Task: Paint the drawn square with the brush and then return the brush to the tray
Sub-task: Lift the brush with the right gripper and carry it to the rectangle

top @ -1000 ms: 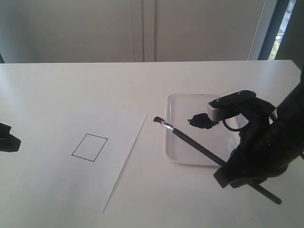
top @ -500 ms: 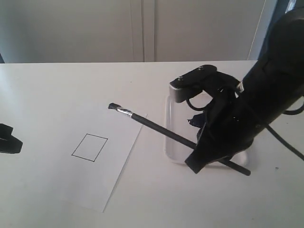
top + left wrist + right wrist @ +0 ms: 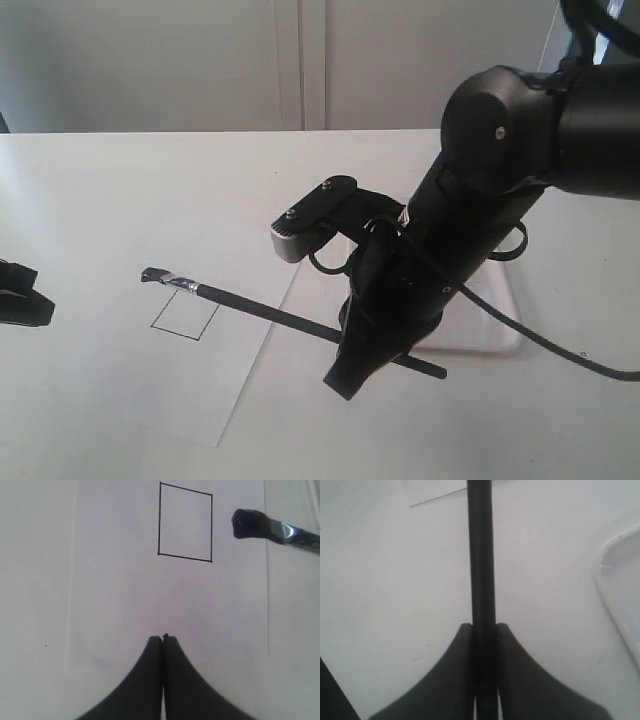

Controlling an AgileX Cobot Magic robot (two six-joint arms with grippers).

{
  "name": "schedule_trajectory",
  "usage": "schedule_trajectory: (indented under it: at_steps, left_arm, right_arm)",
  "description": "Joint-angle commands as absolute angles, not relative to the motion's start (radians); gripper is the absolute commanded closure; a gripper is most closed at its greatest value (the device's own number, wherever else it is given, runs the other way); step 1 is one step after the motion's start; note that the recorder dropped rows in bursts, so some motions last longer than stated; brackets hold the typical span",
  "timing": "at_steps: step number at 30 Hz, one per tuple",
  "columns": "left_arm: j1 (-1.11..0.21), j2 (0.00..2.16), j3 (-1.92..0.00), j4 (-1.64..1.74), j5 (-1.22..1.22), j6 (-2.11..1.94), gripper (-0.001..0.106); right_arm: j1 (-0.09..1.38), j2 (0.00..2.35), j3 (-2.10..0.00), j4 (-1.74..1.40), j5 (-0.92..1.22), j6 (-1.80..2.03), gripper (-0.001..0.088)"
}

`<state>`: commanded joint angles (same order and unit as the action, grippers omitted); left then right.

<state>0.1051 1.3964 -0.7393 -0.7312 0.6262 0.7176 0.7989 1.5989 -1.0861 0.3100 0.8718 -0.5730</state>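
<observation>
One brush (image 3: 262, 306) in right hand (image 3: 484, 629), tip moved leftward, now beside drawn square (image 3: 186, 318).

Brush (image 3: 260, 308) black, ferrule (image 3: 181, 283) silver; square outline (image 3: 186, 320) black; paper (image 3: 170, 380) white.

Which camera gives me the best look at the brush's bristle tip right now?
Left wrist view: the dark bristle tip of the black-handled paintbrush appears large and close beside the black-outlined square. Exterior view shows it small; right wrist view shows only the handle.
</observation>
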Motion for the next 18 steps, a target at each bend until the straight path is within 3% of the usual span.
schedule_trajectory:
  at_steps: [10,18]
  left_arm:
    - [0.103,1.503,-0.741,-0.855,0.621,0.819,0.105]
    - [-0.013,1.577,-0.745,-0.677,0.490,0.710,0.105]
  right_arm:
    - [0.799,1.665,-1.086,0.282,0.836,-0.584,0.0868]
    - [0.799,1.672,-1.086,0.276,0.823,-0.584,0.0868]
